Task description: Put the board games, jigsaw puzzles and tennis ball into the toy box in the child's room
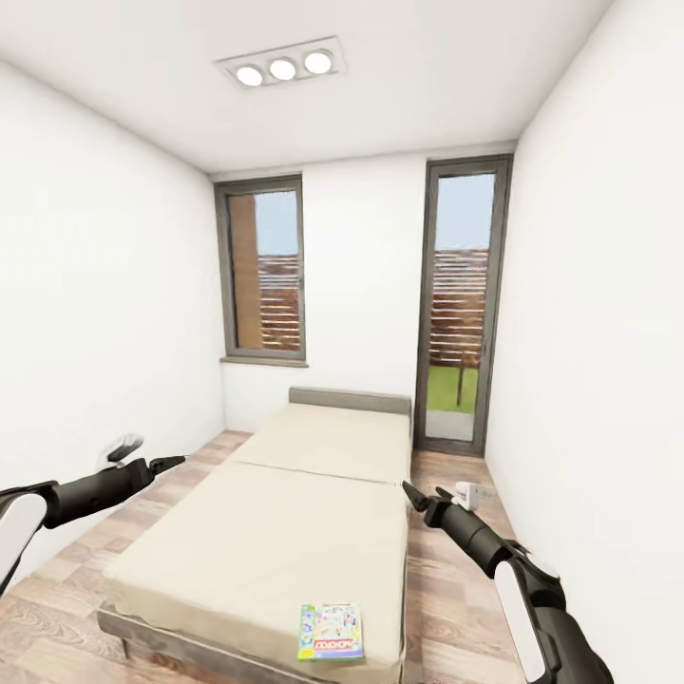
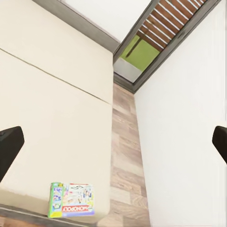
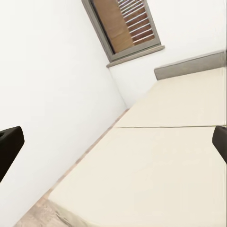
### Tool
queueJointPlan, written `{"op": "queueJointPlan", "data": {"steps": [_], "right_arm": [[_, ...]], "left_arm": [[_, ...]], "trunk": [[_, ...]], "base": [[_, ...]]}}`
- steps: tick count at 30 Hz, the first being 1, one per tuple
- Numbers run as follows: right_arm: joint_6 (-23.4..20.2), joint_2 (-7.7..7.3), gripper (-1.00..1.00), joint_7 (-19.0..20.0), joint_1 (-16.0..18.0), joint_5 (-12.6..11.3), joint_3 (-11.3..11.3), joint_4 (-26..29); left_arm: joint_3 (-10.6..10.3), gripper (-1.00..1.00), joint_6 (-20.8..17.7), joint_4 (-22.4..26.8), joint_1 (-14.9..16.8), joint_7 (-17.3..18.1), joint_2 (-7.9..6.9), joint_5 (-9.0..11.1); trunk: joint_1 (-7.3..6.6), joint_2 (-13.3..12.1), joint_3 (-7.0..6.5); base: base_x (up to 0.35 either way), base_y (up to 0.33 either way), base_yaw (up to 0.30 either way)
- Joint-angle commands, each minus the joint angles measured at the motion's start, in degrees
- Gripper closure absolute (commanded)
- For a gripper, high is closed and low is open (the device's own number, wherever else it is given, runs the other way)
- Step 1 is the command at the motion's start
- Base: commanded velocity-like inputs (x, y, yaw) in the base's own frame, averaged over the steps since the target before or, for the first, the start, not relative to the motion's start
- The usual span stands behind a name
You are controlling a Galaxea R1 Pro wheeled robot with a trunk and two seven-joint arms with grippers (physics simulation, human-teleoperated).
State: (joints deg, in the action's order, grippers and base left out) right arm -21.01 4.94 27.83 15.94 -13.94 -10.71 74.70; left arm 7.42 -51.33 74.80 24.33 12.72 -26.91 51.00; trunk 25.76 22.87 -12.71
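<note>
A flat Monopoly board game (image 1: 331, 632) lies on the cream bed (image 1: 266, 513) near its front right corner; the left wrist view also catches this board game (image 2: 72, 200) at the mattress (image 2: 47, 118) edge. My left gripper (image 1: 169, 464) hovers open over the bed's left side, well away from the box. On the bed's right side my right gripper (image 1: 408, 494) is held open above the floor, with nothing between its fingers (image 3: 9, 146). The table, toy box, jigsaw puzzles and tennis ball are out of view.
A narrow room with white walls. A grey headboard (image 1: 350, 399) stands at the bed's far end, below a window (image 1: 263, 271) and beside a tall glass door (image 1: 461, 304). Strips of wooden floor (image 1: 456, 570) run along both sides of the bed.
</note>
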Motion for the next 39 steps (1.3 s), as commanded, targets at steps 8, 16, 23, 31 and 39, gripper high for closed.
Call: {"op": "queueJointPlan", "data": {"steps": [8, 16, 23, 31, 39], "right_arm": [[-0.5, 0.07, -1.0, 0.2, 0.1, -0.5, -0.2, 0.0], [-0.5, 0.07, -1.0, 0.2, 0.1, -0.4, -0.2, 0.0], [-0.5, 0.13, -1.0, 0.2, 0.0, 0.1, 0.0, 0.0], [-0.6, 0.08, -1.0, 0.2, 0.0, 0.0, 0.1, 0.0], [-0.8, 0.13, -1.0, 0.1, 0.1, -0.1, 0.2, 0.0]], "left_arm": [[0.1, -1.0, -0.3, 0.0, 0.0, 0.4, 0.01, -0.3], [0.1, -1.0, -0.3, 0.0, 0.0, 0.4, 0.05, -0.3], [0.0, -1.0, -0.3, 0.0, 0.0, 0.4, 0.02, -0.3], [0.0, -1.0, -0.3, 0.0, 0.0, 0.4, 0.01, -0.3], [0.1, -1.0, -0.3, 0.0, 0.0, 0.4, 0.01, -0.3]], "trunk": [[0.02, 0.0, 0.03], [0.02, 0.0, 0.03], [0.02, 0.0, 0.03], [0.02, 0.0, 0.11], [0.02, 0.0, 0.46]], "base": [[0.0, 0.028, -0.271], [0.0, 0.002, -0.26], [0.0, -0.001, -0.098], [0.0, -0.037, -0.05], [0.0, 0.014, -0.18]]}}
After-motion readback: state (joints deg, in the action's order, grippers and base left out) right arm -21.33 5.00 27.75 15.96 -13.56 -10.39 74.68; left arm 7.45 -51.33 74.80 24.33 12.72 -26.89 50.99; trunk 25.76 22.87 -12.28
